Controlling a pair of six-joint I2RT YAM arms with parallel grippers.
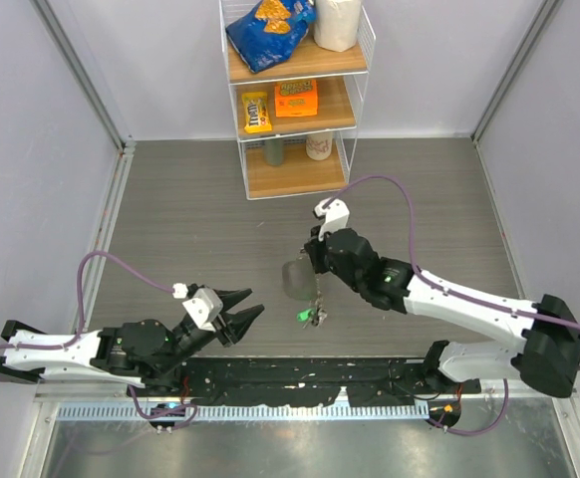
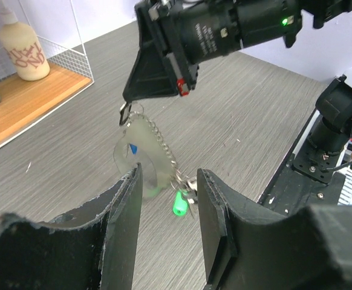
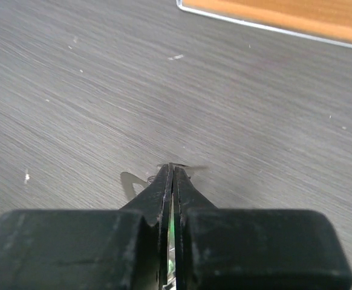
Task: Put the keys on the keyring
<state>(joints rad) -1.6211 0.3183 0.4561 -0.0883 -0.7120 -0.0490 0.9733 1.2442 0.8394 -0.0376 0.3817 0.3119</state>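
Keyring (image 1: 297, 279) dangles from right jaws, well apart from shelf (image 1: 292, 175).

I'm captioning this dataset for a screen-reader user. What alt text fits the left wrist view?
The right claw, shut, holds the grey keyring by its top, its chain and green tag dangling over the table. The left claw, fingers apart, frames it in the foreground; a wire shelf with a cream bottle sits upper left.
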